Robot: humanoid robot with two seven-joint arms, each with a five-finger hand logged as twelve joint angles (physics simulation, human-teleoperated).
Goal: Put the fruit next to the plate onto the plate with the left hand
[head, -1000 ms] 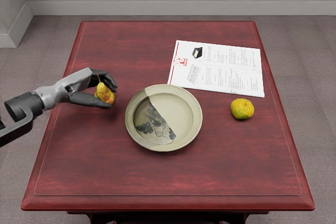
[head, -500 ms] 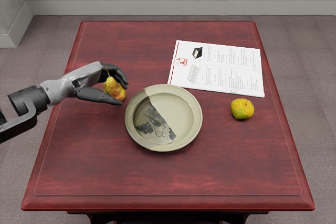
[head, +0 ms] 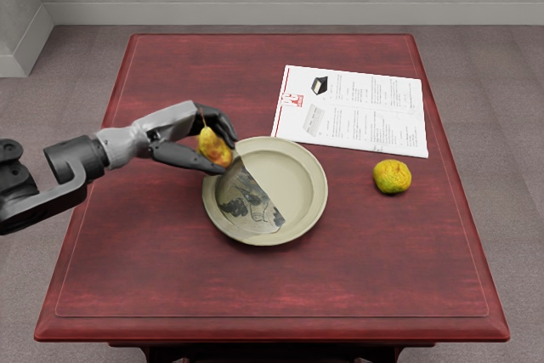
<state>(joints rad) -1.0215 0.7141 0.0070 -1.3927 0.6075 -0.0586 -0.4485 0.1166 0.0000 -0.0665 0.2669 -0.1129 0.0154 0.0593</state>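
Observation:
A small yellow-red pear [head: 214, 147] hangs in my left hand [head: 212, 145], whose dark fingers are shut around it. The hand is held above the left rim of the beige plate [head: 299, 178], which lies in the middle of the red table and has a dark painted pattern in its lower left. My left arm [head: 93, 155] reaches in from the left edge. A second yellow-green fruit [head: 392, 176] lies on the table to the right of the plate. The right arm is out of view.
A printed white sheet [head: 352, 110] lies flat behind the plate toward the right. The red table [head: 255, 278] has a raised border. Grey floor surrounds it.
My left hand has carried the pear to the right, from the table's left side to just over the plate's left rim. The plate, the other fruit and the sheet have not moved.

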